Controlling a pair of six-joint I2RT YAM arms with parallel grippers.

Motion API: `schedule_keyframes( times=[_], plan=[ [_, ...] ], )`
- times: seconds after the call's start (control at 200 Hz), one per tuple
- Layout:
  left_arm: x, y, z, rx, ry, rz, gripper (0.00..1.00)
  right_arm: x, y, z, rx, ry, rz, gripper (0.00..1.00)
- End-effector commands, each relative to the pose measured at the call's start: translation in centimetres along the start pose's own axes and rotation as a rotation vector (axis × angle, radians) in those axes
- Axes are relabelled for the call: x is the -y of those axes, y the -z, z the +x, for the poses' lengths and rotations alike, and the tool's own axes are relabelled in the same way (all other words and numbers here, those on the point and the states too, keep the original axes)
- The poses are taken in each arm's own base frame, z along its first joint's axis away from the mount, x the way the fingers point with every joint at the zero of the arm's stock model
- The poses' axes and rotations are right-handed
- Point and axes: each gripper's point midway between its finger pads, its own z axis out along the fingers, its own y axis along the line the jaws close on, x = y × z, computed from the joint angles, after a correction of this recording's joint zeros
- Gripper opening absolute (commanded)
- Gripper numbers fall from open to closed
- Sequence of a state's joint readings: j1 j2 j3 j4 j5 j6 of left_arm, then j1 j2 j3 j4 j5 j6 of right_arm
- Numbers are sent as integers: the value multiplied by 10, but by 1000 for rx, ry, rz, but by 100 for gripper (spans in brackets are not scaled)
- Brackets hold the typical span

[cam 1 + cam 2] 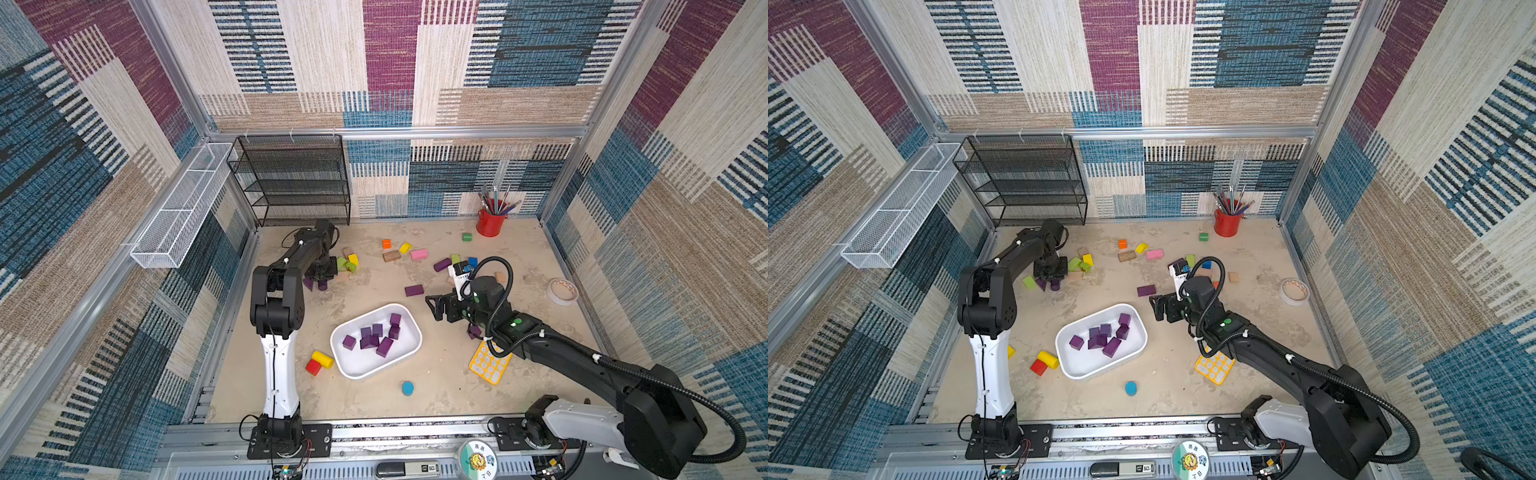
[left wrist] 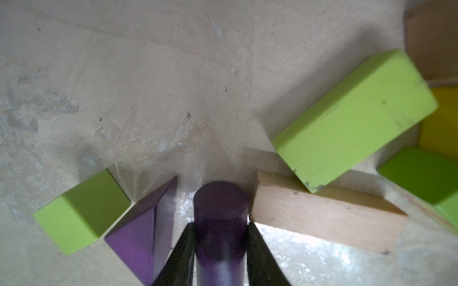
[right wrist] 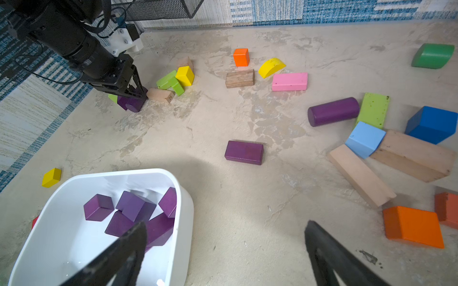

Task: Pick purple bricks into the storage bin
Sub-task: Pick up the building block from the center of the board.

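Note:
My left gripper [image 2: 220, 237] is shut on a purple cylinder brick [image 2: 220, 205] lying on the floor at the back left. A purple wedge [image 2: 146, 227] lies right beside it. In a top view this gripper [image 1: 318, 277] is low over both pieces. The white storage bin [image 1: 361, 363] sits mid-floor and holds several purple bricks [image 1: 376, 337]. My right gripper [image 3: 225, 224] hangs open and empty just right of the bin wall [image 3: 184, 222]. A purple bar [image 3: 244, 152] and a long purple cylinder [image 3: 333, 111] lie loose beyond it. Another purple brick [image 1: 473, 331] shows under the right arm.
Lime blocks [image 2: 352, 118] and a wooden block [image 2: 322, 218] crowd the held cylinder. A black mesh rack [image 1: 291, 178] and a red pencil cup [image 1: 490, 222] stand at the back wall. A tape roll [image 1: 562, 291], a yellow grid plate [image 1: 490, 365] and mixed coloured blocks are scattered around.

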State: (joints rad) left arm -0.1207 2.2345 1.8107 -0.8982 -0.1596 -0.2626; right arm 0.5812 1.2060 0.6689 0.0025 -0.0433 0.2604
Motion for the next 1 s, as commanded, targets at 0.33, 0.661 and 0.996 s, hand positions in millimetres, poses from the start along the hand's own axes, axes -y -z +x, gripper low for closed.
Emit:
schedule_keyframes(
  times=[0.33,0.661,0.996],
  plan=[
    [-5,-18,15,-77,3,-12,37,-1,-2,-2,13,-3,-7,99],
    [-7,-10,10,-63,17,10,28,-2,-4,-3,13,-2,-10,99],
    [-3,19,4,-15,28,60,24,-2,-7,-1,6,-7,-14,99]
  ],
)
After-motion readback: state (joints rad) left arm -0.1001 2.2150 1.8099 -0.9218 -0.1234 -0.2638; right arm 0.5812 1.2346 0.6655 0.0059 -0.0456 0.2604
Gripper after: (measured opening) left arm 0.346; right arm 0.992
